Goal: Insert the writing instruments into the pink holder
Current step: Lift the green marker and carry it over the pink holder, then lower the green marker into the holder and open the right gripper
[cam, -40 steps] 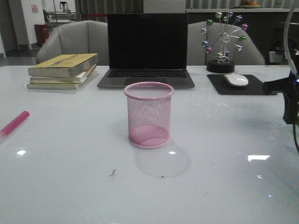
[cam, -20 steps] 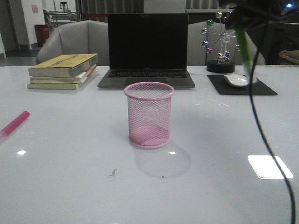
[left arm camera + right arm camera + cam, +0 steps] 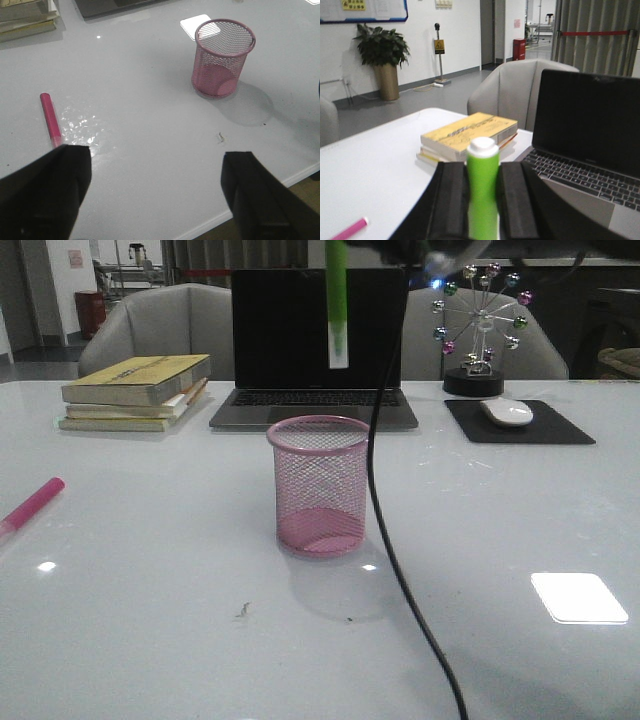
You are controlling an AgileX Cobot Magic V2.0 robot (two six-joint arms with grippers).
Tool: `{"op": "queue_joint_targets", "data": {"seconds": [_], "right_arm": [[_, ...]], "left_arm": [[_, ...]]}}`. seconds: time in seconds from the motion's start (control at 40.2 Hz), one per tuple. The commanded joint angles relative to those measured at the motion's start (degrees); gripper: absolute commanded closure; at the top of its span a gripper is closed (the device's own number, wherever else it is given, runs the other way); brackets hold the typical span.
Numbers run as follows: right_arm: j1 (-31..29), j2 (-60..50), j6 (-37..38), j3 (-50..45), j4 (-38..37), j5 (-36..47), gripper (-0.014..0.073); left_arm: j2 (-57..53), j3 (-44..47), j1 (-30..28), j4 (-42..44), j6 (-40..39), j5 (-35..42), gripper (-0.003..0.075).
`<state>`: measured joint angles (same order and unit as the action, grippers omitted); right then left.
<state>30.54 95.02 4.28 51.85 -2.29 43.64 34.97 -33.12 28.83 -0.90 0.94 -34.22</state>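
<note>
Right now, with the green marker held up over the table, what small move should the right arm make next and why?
Probably lower it straight down. The right gripper clamps the lime green marker upright, tip down, seemingly above the empty pink mesh cup, though depth is uncertain. A slow descent would show whether the tip clears the rim.

Pink holder (image 3: 318, 485) mouth unobstructed (laptop (image 3: 314, 345) behind).

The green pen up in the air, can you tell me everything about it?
The green marker is chunky, lime green and looks like plastic, with a white tip at each visible end. It hangs upright, one white tip pointing down, above the pink mesh cup and not touching it. The right gripper is shut on it, its black fingers squeezing both sides.
</note>
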Motion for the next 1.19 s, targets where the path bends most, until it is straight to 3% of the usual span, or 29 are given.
{"op": "queue_joint_targets", "data": {"seconds": [0.0,0.099,0.348,0.497,0.721,0.87,1.169], "right_arm": [[0.21,0.56,-0.33,1.42,-2.74,6.84,0.0416],[0.27,3.2,0.36,1.42,-5.51,6.04,0.0381],[0.27,4.57,0.74,1.71,-7.64,-1.1,0.0112],[0.27,-0.93,0.74,3.04,-7.59,-13.3,0.0114],[0.21,-18.03,0.74,3.86,-7.59,-50.14,0.0114],[0.21,-28.83,0.74,2.35,-6.39,-67.33,0.0114],[0.21,-46.1,0.74,-10.66,-0.94,-69.37,0.0114]], "left_arm": [[0.35,-1.58,0.45,0.05,0.11,4.23,0.0141],[0.35,-1.58,0.45,0.05,0.11,4.23,0.0141],[0.35,-1.58,0.45,0.05,0.11,4.23,0.0141],[0.35,-1.58,0.45,0.05,0.11,4.33,0.0141],[0.35,-1.58,0.45,0.15,0.11,4.6,0.0141],[0.35,-1.58,0.45,0.27,0.11,4.69,0.0141],[0.48,-1.58,0.45,0.27,0.11,5.27,0.0141]]}}
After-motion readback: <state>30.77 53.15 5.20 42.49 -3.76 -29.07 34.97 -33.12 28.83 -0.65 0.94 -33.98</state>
